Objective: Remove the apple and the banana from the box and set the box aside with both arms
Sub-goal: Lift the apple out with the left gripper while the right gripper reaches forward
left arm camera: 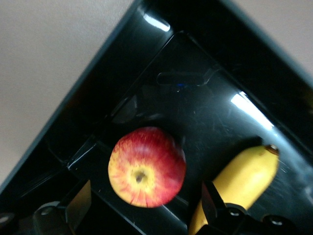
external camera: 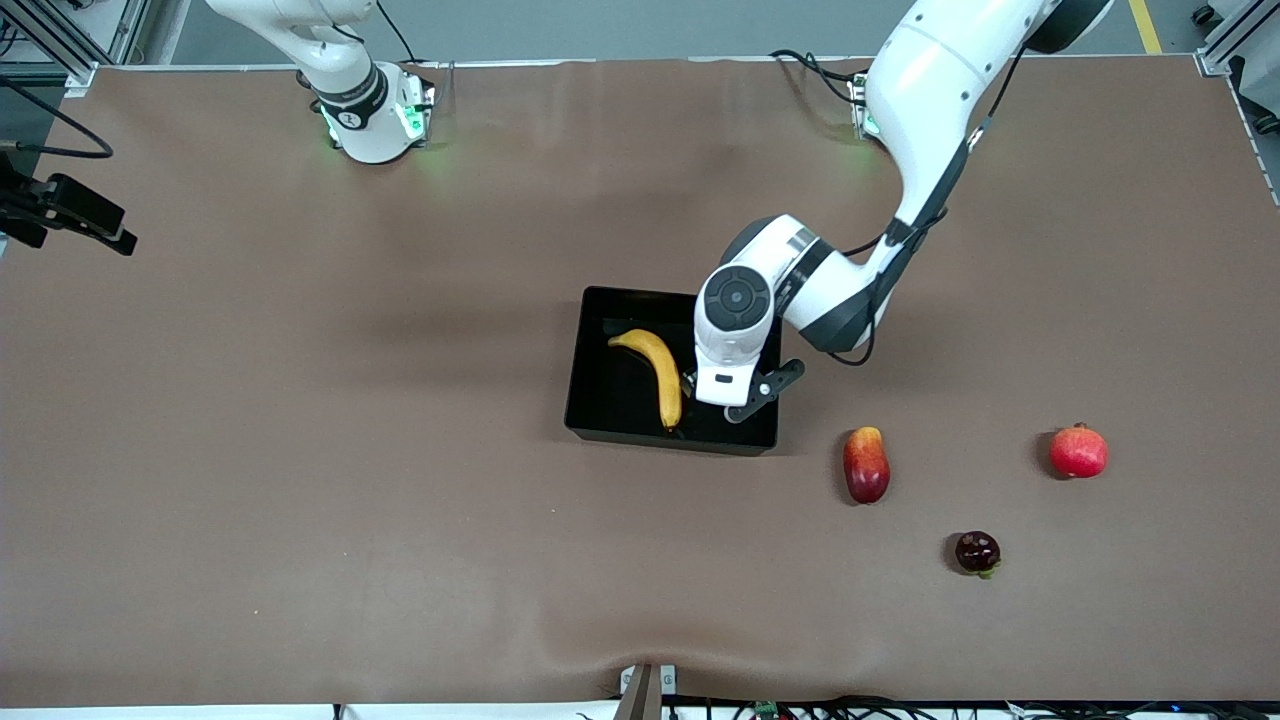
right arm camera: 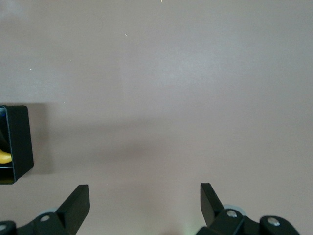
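Note:
The black box stands mid-table. The yellow banana lies in it. My left gripper hangs over the box at the end toward the left arm and hides the apple in the front view. In the left wrist view the red apple with yellow streaks rests on the box floor beside the banana. The left gripper is open, its fingers apart from the apple. My right gripper is open and empty over bare table, with a box corner at the edge of its view.
An oblong red-yellow fruit, a round red fruit with a crown tip and a small dark fruit lie on the table toward the left arm's end, nearer the front camera than the box. My black right gripper overhangs the right arm's end.

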Available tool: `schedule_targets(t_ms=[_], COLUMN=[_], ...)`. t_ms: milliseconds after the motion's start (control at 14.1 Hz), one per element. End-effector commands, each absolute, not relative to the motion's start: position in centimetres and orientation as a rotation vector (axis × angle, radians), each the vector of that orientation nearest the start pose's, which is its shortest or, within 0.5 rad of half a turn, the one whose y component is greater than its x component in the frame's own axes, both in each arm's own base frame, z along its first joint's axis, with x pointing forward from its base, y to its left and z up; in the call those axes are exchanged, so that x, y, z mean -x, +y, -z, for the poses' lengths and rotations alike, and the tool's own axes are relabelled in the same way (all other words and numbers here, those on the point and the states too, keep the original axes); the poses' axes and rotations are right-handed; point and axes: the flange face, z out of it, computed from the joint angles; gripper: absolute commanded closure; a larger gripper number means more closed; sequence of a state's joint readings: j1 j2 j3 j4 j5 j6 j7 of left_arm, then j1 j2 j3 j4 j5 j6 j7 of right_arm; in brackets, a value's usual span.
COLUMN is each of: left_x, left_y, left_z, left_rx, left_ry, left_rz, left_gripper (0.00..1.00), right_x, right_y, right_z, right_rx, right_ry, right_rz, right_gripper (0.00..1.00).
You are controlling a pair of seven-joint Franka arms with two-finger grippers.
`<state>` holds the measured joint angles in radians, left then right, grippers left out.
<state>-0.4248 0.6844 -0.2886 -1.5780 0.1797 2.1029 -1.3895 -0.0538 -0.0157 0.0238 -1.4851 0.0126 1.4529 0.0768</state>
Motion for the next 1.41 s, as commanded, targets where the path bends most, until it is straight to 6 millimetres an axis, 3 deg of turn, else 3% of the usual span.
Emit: schedule_targets(t_ms=[0, 141, 212, 283, 354, 495, 636, 707, 848, 990, 1131, 1273, 1343], left_x=[-54.2, -54.4, -54.4, -54.6, -54.6, -55.3, -55.5, -56.0, -58.0, -60.2, -62.1, -63.6, -64.2], left_y=[-42.8, -42.8, -42.8, -42.7, -42.7, -42.1, -41.2, -40.0, -35.2, -29.6, -23.5, -17.5, -15.0], left_z=[-22.3, -21.2, -21.2, -21.5, -22.0, -24.3, -29.6, -33.2, -39.8, -43.5, -43.4, -41.1, -38.9], left_rx=[2.900, 2.915, 2.918, 2.921, 2.928, 2.926, 2.903, 2.928, 2.960, 2.992, 2.965, 2.944, 2.930], left_ry=[-0.960, -0.962, -0.963, -0.966, -0.954, -0.972, -0.941, -0.892, -0.850, -0.807, -0.769, -0.745, -0.742], left_rz=[-0.103, -0.099, -0.097, -0.092, -0.086, -0.061, -0.034, 0.002, 0.065, 0.099, 0.045, -0.023, -0.061], left_gripper=[0.00, 0.00, 0.22, 0.64, 0.99, 1.00, 1.00, 1.00, 1.00, 1.00, 1.00, 1.00, 1.00], right_x=[-54.3, -54.9, -55.1, -55.5, -55.6, -55.7, -56.1, -56.3, -56.9, -57.5, -57.8, -58.2, -58.4], right_y=[0.1, 2.3, 3.4, 4.4, 4.7, 5.5, 6.1, 6.3, 6.7, 7.0, 8.2, 9.2, 10.3], right_z=[-65.9, -64.8, -64.3, -63.5, -63.4, -63.1, -62.5, -62.4, -61.7, -61.0, -60.4, -59.6, -59.1], right_rx=[3.126, 3.128, 3.130, 3.132, 3.131, 3.130, 3.118, 3.100, 3.069, 3.053, 3.042, 3.032, 3.025], right_ry=[0.137, 0.080, 0.056, 0.027, 0.022, 0.003, -0.010, -0.009, -0.010, -0.013, -0.037, -0.015, 0.028], right_rz=[-0.044, -0.073, -0.085, -0.107, -0.107, -0.112, -0.114, -0.109, -0.110, -0.103, -0.103, -0.118, -0.132], right_gripper=[0.00, 0.00, 0.00, 0.00, 0.00, 0.00, 0.00, 0.00, 0.00, 0.00, 0.00, 0.00, 0.00])
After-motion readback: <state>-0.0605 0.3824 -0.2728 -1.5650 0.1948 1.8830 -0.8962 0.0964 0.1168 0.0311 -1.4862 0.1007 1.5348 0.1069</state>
